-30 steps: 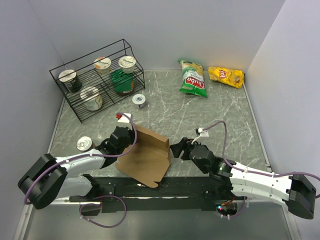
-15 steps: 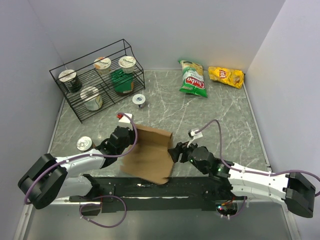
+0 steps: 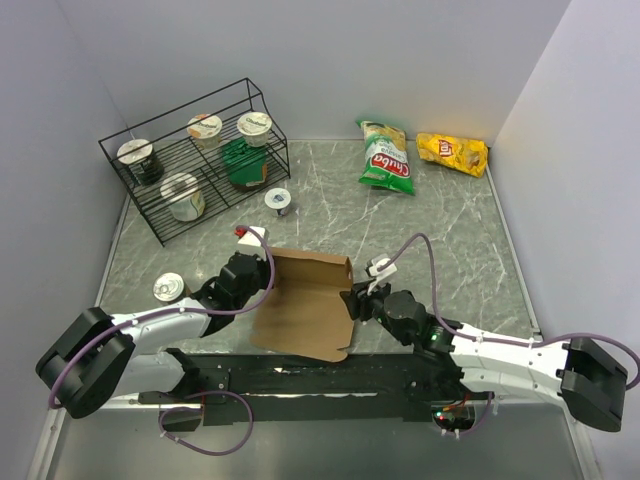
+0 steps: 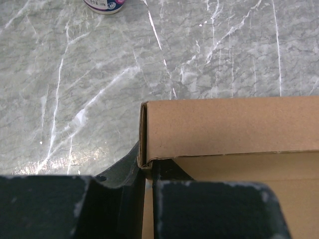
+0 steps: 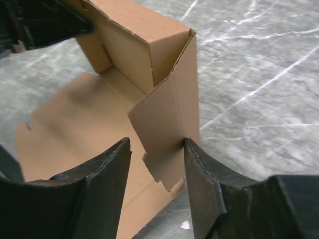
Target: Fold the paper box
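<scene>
**A:** The right gripper [image 5: 155,144] is straddling a loose side flap [image 5: 167,119] of the paper box [image 3: 300,305]. Its jaws are standing apart. One finger [image 5: 199,167] is touching the flap's outer face and the other is sitting just off it.

**B:** And the left gripper [image 4: 148,175]?

**A:** It is pinching the box's left wall, with both jaws pressing together on the cardboard edge.

**B:** Where is the box sitting?

**A:** On the table [image 3: 440,230] at the near edge, between the two arms. Its base is lying flat, with the far wall and the left wall standing up. It is plain brown corrugated board with notched edges.

**B:** What is crowding it?

**A:** A tin [image 3: 168,287] is standing near the left arm, apart from the box. A purple cable [image 3: 420,245] is arching over the right arm. Farther back, a small white tub [image 3: 279,200] is sitting on the grey, white-veined marble top.

**B:** Beyond that?

**A:** A black wire rack [image 3: 172,112] is holding lidded cups [image 3: 205,127] and a green packet [image 3: 243,165]. A green chip bag [image 3: 386,160] and a yellow chip bag [image 3: 452,152] are lying crinkled by the back wall, well apart from the box.
</scene>
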Available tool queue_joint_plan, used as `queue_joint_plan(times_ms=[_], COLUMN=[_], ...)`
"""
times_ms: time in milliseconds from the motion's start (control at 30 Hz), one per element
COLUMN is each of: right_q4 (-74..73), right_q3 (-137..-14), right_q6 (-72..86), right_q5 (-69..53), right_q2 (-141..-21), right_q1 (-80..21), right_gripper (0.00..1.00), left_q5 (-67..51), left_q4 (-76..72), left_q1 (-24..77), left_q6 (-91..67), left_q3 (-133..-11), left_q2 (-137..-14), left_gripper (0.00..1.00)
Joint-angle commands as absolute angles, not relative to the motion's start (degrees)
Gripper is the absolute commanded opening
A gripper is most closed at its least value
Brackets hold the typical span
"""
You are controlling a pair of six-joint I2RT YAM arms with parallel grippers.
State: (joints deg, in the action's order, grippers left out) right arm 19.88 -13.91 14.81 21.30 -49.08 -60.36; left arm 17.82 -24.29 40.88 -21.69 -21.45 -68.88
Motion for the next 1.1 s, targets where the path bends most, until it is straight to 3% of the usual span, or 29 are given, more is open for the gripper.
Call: queue_joint_plan(times_ms=[0,167,567,700,1067], right_q4=[20.4,17.8,19.8,20.1,26.3], right_q3=[-16.7,-18.5,-24.0,-25.7,-28.3], right_q6=[14.8,19.7,22.1,23.7,24.3], right_q5=[26.6,35.0,43.9,45.3,45.9], right_q2=[-49.7,-52.1,-64.2,-69.6,-80.9], right_q1=[-60.1,-60.0,-60.1,-60.0,-60.1], right_gripper=[0.5,0.42,0.36,0.24,0.26], left_q5=[16.9,19.2,29.1,34.4,38.8], left_q4=[-26.9,-26.6,-21.7,-18.2,-9.9], left_q1=[41.2,42.4,47.0,49.2,55.3], left_q6=[-22.1,-22.5,-25.7,-28.2,-39.7], left_q3=[-21.2,-20.5,-20.8,-22.3,-22.4], left_q2=[-67.9,-65.6,-65.3,-66.6,-65.8], left_gripper=[0.01,0.01,0.01,0.01,0.01])
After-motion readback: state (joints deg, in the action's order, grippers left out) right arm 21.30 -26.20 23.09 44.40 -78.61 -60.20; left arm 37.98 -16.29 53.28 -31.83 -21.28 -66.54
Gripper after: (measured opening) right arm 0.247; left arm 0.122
